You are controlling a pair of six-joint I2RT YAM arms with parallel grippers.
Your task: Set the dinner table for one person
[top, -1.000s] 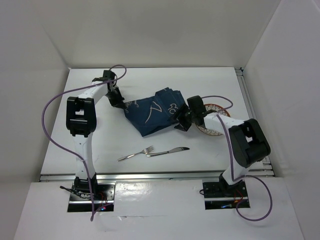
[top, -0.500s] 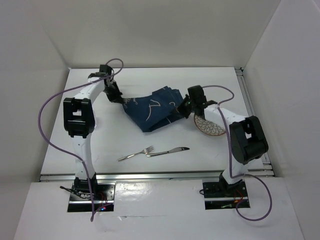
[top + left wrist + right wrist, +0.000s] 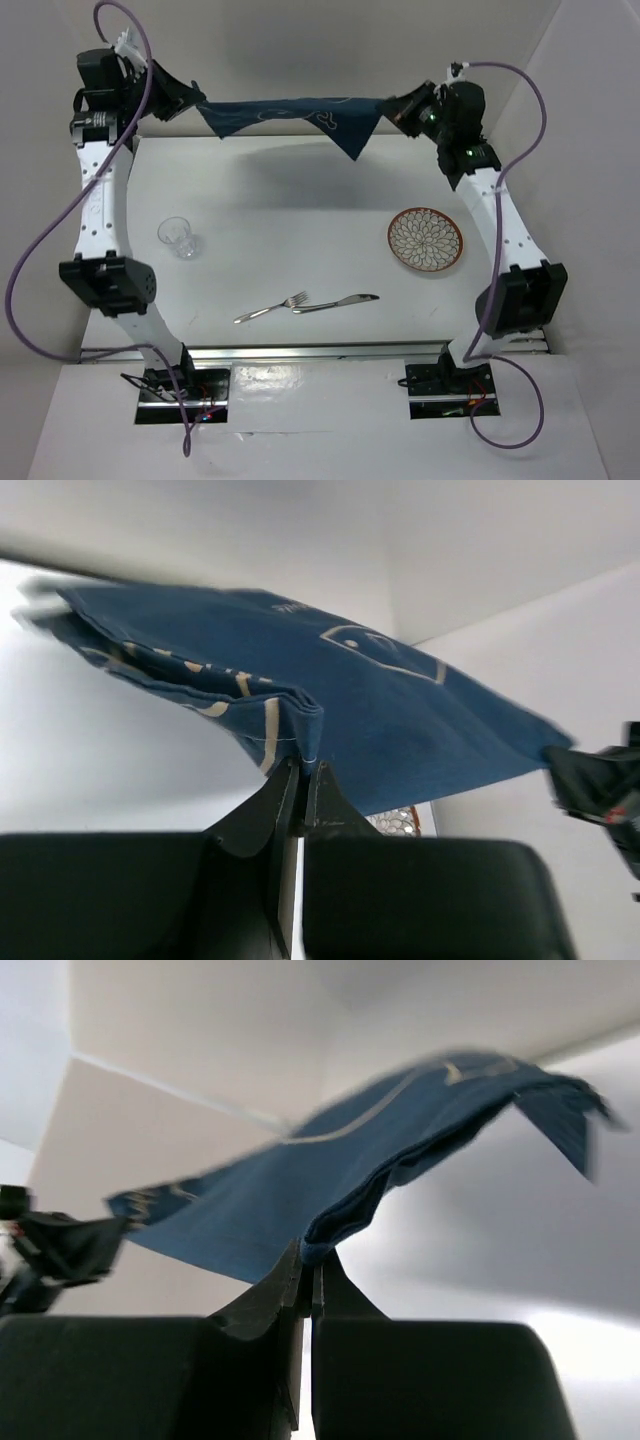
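Observation:
A navy blue cloth placemat [image 3: 300, 113] with white drawing hangs stretched in the air over the far part of the white dinner table [image 3: 300, 215]. My left gripper [image 3: 192, 100] is shut on its left corner, my right gripper [image 3: 388, 108] shut on its right corner. In the left wrist view the placemat [image 3: 380, 710] spreads away from the gripper [image 3: 302, 768]. The right wrist view shows the placemat [image 3: 300, 1200] pinched in the gripper [image 3: 309, 1253]. On the table lie a patterned plate [image 3: 426, 240], a clear glass [image 3: 178, 237], a fork [image 3: 271, 307] and a knife [image 3: 336, 302].
White walls enclose the table on three sides. A metal rail [image 3: 300, 350] runs along the near edge, and another along the right edge. Purple cables loop off both arms. A bit of the plate [image 3: 395, 821] shows below the cloth in the left wrist view.
Both arms have risen and drawn apart, lifting the crumpled placemat off the table and stretching it out in the air. The right gripper closed on its corner. The glass has come into view.

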